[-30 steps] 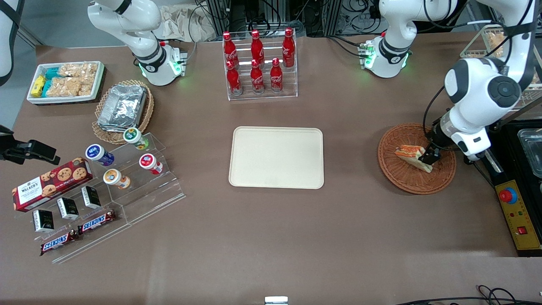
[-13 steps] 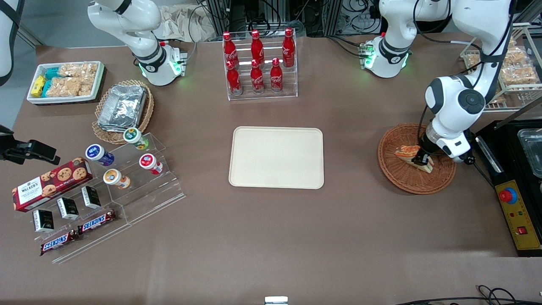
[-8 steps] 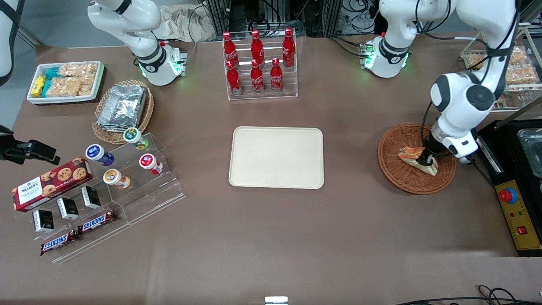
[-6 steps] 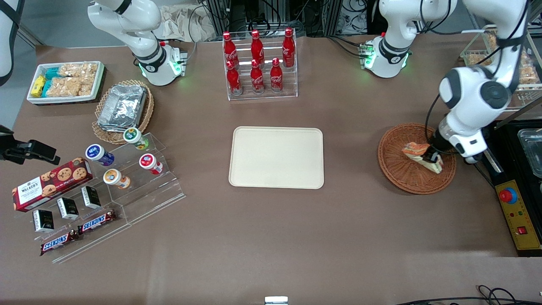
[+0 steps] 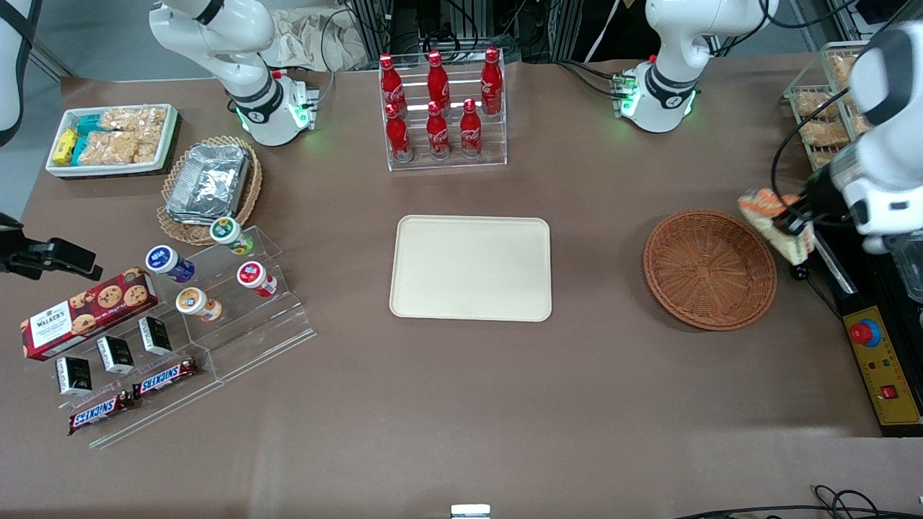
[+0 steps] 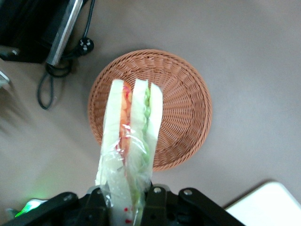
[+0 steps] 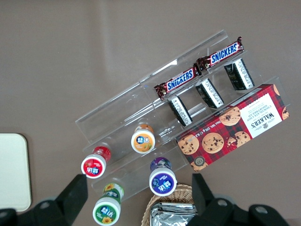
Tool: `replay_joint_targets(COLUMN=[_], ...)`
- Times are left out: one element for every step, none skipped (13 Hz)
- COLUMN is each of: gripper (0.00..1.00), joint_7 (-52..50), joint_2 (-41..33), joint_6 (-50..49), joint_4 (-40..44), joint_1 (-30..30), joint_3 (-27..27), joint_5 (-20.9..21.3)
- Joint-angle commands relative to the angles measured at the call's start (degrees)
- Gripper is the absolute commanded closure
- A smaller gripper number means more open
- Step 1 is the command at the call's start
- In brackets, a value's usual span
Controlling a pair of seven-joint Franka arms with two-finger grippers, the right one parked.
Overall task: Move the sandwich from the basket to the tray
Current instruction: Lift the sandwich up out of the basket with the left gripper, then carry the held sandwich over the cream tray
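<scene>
The sandwich (image 5: 775, 222) is a plastic-wrapped white-bread wedge with orange and green filling. My left gripper (image 5: 795, 223) is shut on it and holds it in the air, above the table beside the basket's rim on the working arm's side. In the left wrist view the sandwich (image 6: 129, 141) stands up between the fingers (image 6: 160, 202), with the gripper (image 6: 126, 207) high over the round reddish-brown wicker basket (image 6: 181, 89). The basket (image 5: 710, 268) holds nothing. The cream tray (image 5: 471, 267) lies flat at the table's middle, bare; its corner shows in the left wrist view (image 6: 270, 202).
A rack of red cola bottles (image 5: 441, 108) stands farther from the front camera than the tray. A black appliance with a yellow control box (image 5: 883, 360) sits at the working arm's end. A wire rack of bagged snacks (image 5: 818, 108) stands near the gripper. Snack displays (image 5: 180, 310) lie toward the parked arm's end.
The gripper closed on the sandwich in the basket, then lifted it out and carried it up and away from the tray. The basket is left bare.
</scene>
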Motion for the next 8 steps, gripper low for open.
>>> replay_joint_targets(gripper=[1.0,1.0,1.0,1.0,1.0,1.0,1.0,1.0], joint_7=[11.2,14.1,16.5,16.7,16.6,16.4,16.5,16.1], joint_2=[1.1,1.1,1.1,1.1,1.3,1.5,1.7,2.1], joint_6=[-10.1,-12.8,-14.3,-15.3,-15.6,-15.6,-15.5,-14.7], joint_4=[9.5,11.8,13.3,14.6,15.3,15.7,15.7,15.6], joint_1=[-0.2,-0.3,-0.3,-0.3,-0.3,-0.6,-0.7,-0.7], joint_3=[-2.5,-4.3,-6.3,-9.5,-12.5,-15.3,-18.5,-21.6], joint_5=[0.7,0.7,0.7,0.7,0.7,0.7,0.8,0.5])
